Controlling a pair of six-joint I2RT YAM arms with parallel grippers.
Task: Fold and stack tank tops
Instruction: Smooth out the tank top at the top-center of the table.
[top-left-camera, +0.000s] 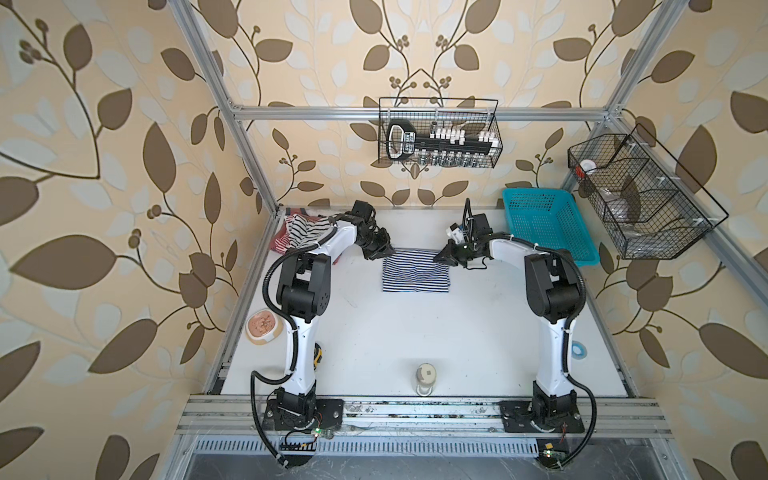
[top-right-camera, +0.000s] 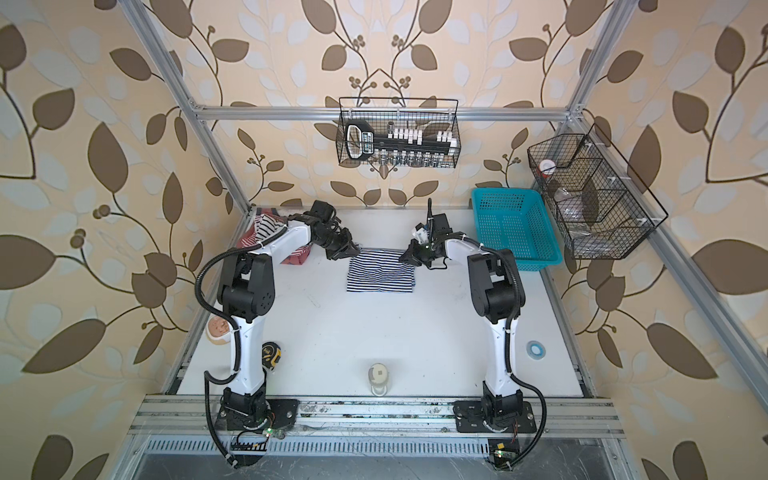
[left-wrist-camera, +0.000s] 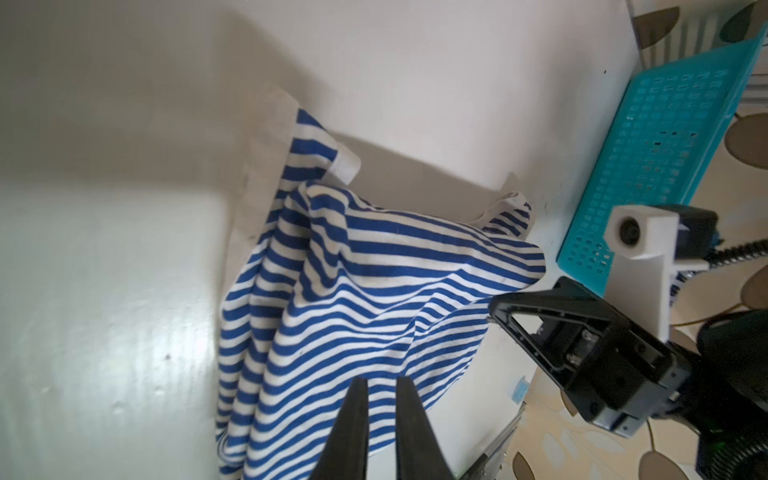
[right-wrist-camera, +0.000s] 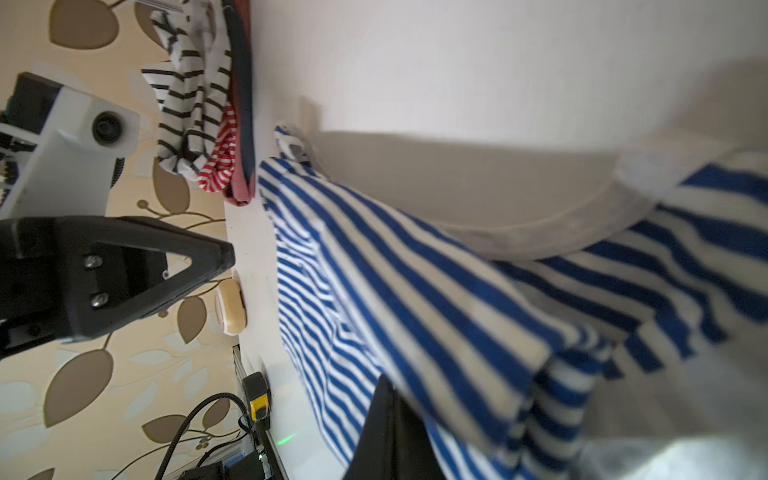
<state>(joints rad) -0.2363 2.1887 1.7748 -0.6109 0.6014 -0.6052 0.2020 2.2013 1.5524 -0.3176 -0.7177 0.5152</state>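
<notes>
The fine navy-and-white striped tank top (top-left-camera: 415, 274) (top-right-camera: 380, 276) lies folded at the far middle of the white table. My left gripper (top-left-camera: 388, 250) (left-wrist-camera: 382, 380) is at its far left corner. Its jaws stand a narrow gap apart over the cloth (left-wrist-camera: 374, 282), and whether they pinch it does not show. My right gripper (top-left-camera: 439, 257) (right-wrist-camera: 395, 390) is shut on the far right corner, with the cloth (right-wrist-camera: 415, 270) raised and draped over it. The white tank top with black stripes (top-left-camera: 305, 232) (right-wrist-camera: 191, 83) and the red-and-white one (top-left-camera: 278, 243) (right-wrist-camera: 218, 166) lie heaped at the far left corner.
A blue perforated basket (top-left-camera: 548, 228) (left-wrist-camera: 665, 145) stands at the far right. A tan bowl (top-left-camera: 263, 326) and a tape measure (top-right-camera: 271, 354) sit near the left arm. A jar (top-left-camera: 424, 378) is at the front edge, and a blue tape roll (top-right-camera: 533, 348) lies to the right.
</notes>
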